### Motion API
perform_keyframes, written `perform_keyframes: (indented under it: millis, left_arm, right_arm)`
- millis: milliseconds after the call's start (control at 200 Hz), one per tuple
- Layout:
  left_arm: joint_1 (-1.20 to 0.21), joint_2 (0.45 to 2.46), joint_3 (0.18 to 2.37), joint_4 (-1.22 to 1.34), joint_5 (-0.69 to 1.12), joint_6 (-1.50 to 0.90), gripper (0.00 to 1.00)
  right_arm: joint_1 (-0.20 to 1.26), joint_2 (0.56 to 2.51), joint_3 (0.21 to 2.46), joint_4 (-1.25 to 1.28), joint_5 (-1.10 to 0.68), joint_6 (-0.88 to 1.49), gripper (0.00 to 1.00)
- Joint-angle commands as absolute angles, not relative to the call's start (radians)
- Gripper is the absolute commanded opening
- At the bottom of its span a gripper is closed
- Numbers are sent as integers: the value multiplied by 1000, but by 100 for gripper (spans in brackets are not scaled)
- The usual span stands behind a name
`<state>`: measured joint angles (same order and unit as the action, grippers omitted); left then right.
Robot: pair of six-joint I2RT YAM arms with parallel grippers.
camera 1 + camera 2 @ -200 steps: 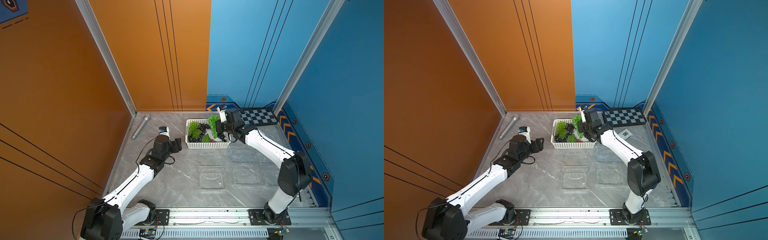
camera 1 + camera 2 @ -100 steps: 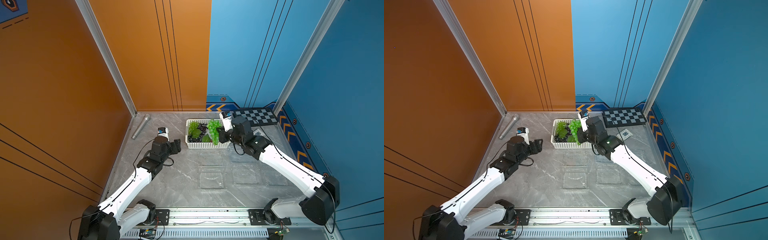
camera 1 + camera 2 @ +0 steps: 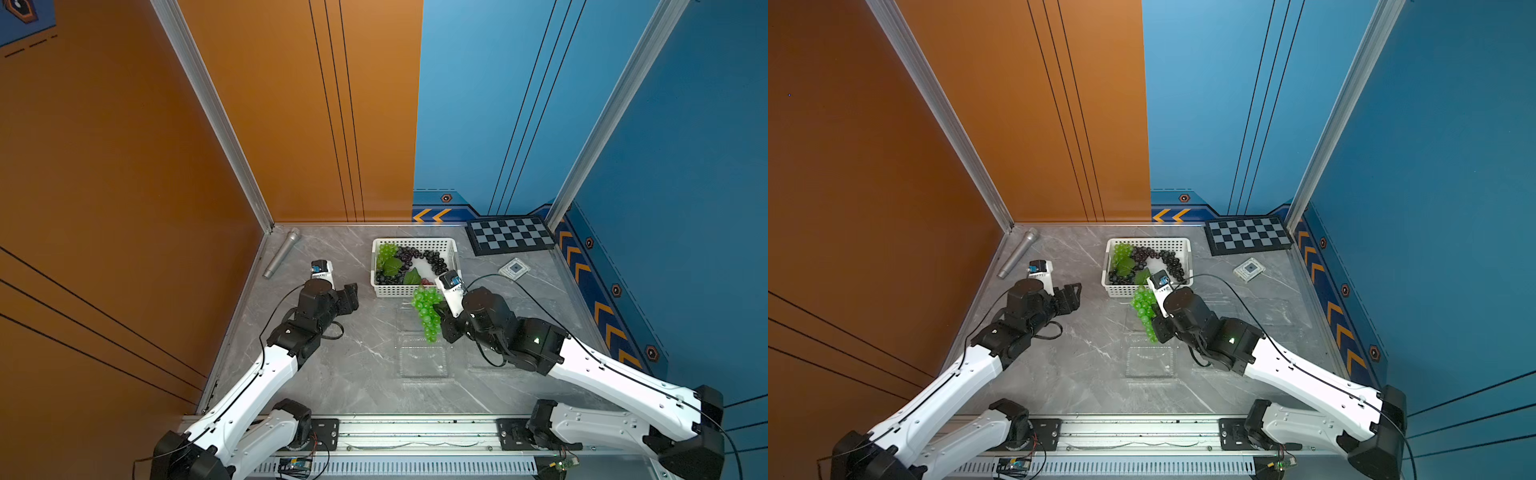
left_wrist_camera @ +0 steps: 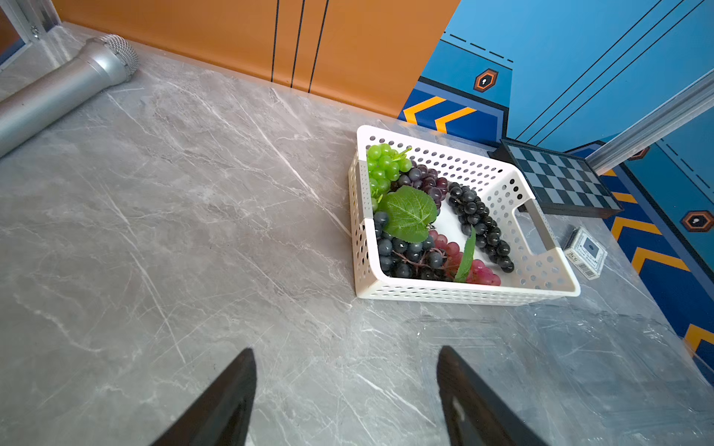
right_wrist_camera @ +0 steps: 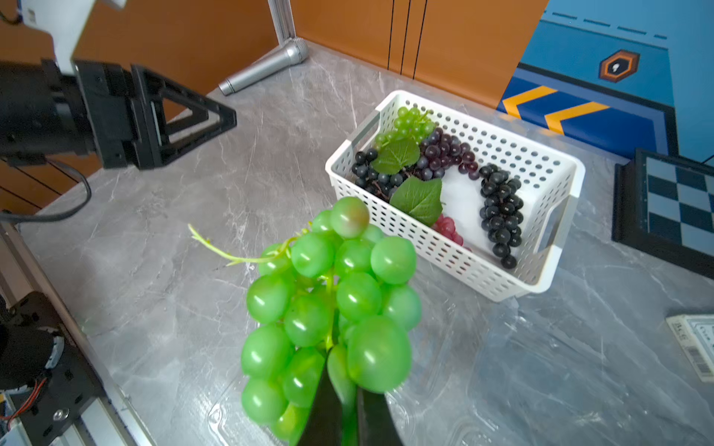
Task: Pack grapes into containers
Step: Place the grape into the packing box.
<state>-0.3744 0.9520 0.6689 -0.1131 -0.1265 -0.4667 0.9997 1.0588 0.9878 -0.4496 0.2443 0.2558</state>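
The green grape bunch (image 5: pixel 332 301) sits clamped in the right gripper (image 5: pixel 344 376) tips.

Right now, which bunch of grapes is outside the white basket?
The large green bunch, pinched by the right gripper's fingers and hanging free. Every other bunch, green, dark or red, lies inside the basket.

Basket (image 3: pixel 415 243) rear-centre on desk (image 3: pixel 332 365), grapes (image 3: pixel 436 259) in it. Mic (image 3: pixel 282 253) rear-left by wall corner. Checkerboard (image 3: pixel 510 239) rear-right; small box (image 3: pixel 514 269) just in front of it, right of basket. Containers (image 3: pixel 422 359) in front of basket. Bunch (image 3: pixel 427 309) in R end effector (image 5: pixel 345 401) hangs over container nearest basket. L end effector (image 3: pixel 350 296) left of basket.
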Motion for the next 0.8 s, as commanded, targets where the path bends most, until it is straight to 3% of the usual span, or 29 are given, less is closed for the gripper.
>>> perform_keyframes:
  millis: [0, 796]
  left_arm:
    - [-387, 936, 652, -144, -147, -485, 75]
    - [-401, 917, 639, -159, -156, -496, 75]
  right_arm:
    - [1043, 1012, 952, -513, 348, 333, 0]
    - [1165, 1160, 872, -513, 425, 406, 0]
